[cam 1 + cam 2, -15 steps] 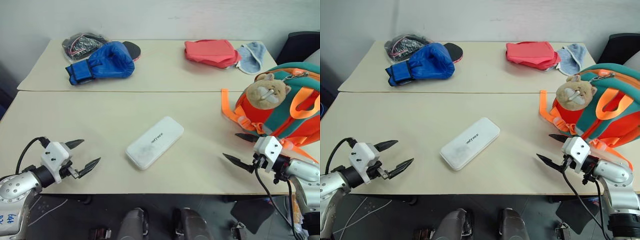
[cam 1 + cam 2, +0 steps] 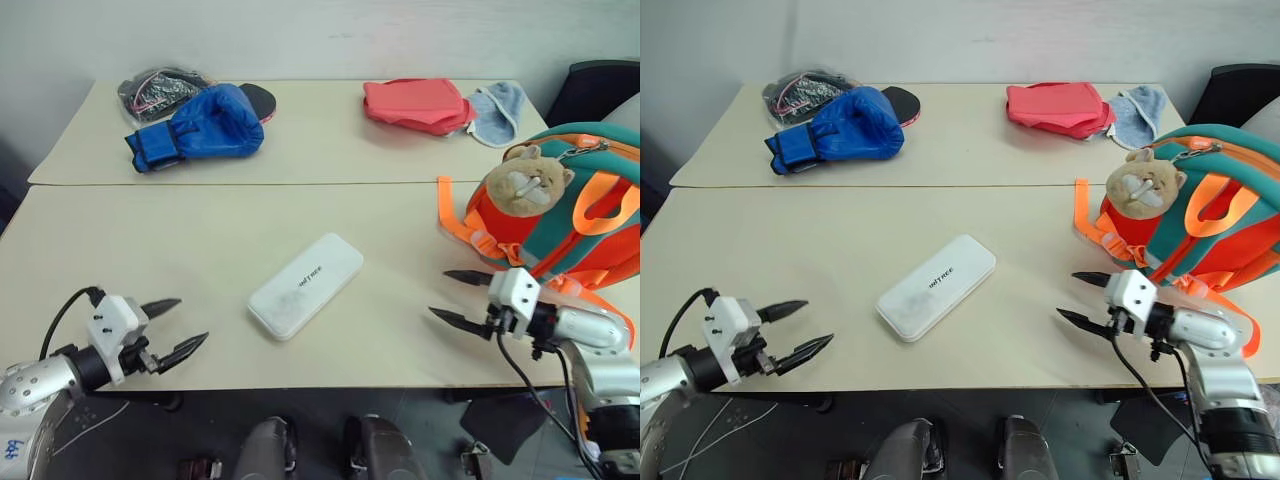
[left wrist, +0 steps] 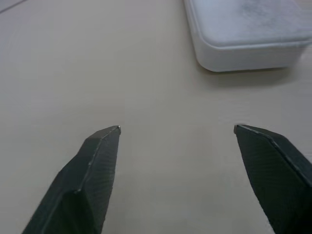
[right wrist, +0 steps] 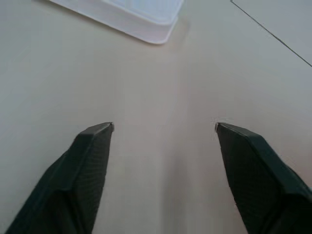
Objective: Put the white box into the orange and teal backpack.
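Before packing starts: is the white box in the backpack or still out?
Out. The white box lies flat on the table, apart from the orange and teal backpack.

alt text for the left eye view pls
A white box lies flat mid-table between two open hands, left hand and right hand, neither touching it. An orange and teal backpack stands at the right.
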`<state>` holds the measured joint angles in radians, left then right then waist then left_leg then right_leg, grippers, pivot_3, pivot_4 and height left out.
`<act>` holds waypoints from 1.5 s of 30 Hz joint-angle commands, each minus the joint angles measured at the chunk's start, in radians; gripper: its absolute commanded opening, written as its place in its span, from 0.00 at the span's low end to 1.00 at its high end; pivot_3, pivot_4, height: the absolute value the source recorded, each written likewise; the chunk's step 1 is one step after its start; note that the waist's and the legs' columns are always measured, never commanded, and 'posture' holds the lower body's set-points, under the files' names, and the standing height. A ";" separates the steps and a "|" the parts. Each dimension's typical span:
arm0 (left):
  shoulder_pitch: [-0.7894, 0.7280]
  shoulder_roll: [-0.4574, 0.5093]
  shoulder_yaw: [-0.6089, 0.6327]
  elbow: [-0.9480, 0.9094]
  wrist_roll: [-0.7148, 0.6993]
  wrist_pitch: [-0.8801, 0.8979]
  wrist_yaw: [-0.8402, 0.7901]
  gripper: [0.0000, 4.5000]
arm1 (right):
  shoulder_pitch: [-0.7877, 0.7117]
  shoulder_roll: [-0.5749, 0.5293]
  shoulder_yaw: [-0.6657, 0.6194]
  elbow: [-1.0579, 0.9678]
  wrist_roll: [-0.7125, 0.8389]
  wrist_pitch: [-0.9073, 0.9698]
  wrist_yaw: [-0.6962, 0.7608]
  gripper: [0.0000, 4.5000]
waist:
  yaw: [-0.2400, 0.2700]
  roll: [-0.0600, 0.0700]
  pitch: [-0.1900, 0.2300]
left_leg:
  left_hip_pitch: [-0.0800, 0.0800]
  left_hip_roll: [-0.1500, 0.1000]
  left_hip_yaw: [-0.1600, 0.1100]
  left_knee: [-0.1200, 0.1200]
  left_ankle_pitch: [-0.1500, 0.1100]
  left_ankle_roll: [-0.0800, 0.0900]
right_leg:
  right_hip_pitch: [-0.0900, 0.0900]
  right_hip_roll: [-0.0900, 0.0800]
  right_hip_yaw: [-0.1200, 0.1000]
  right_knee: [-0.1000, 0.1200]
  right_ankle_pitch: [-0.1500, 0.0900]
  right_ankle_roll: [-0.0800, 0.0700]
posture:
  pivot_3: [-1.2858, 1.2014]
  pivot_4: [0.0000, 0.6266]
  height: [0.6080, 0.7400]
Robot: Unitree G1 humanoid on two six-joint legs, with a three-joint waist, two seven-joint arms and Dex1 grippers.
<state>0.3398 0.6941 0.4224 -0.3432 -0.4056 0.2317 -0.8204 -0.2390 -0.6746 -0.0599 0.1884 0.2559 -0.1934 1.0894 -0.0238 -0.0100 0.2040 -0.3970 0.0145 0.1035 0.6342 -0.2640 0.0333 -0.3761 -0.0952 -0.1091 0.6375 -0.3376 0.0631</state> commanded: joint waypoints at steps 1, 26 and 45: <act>0.028 -0.062 0.012 -0.089 0.018 -0.008 0.089 0.61 | -0.075 0.046 0.048 -0.019 -0.049 0.017 -0.065 0.49 | -0.002 0.000 0.000 | 0.000 0.000 0.000 0.000 0.000 0.000 | 0.000 0.000 0.000 0.000 0.000 0.000 | 0.52 0.24 1.00; -0.070 -0.287 -0.320 -0.290 0.144 0.286 0.426 0.01 | -0.247 0.358 0.168 0.030 -0.209 0.176 -0.424 0.00 | -0.004 -0.002 -0.001 | 0.000 -0.001 0.000 0.000 0.003 -0.003 | -0.001 0.000 0.000 0.005 -0.001 -0.002 | 0.52 0.24 1.00; -0.153 -0.208 -0.273 -0.200 0.136 0.282 0.349 0.01 | -0.219 0.251 0.195 -0.044 -0.076 0.248 -0.088 0.00 | -0.003 -0.002 -0.001 | 0.001 -0.001 0.000 0.000 0.003 -0.003 | -0.001 0.000 0.000 0.006 -0.001 -0.002 | 0.52 0.24 1.00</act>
<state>0.1979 0.4651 0.1499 -0.5339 -0.2574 0.5292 -0.4391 -0.4646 -0.4155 0.1132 0.2285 0.1204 0.0525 0.9174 -0.0269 -0.0117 0.2028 -0.3963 0.0139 0.1032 0.6337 -0.2615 0.0307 -0.3771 -0.0953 -0.1088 0.6431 -0.3386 0.0611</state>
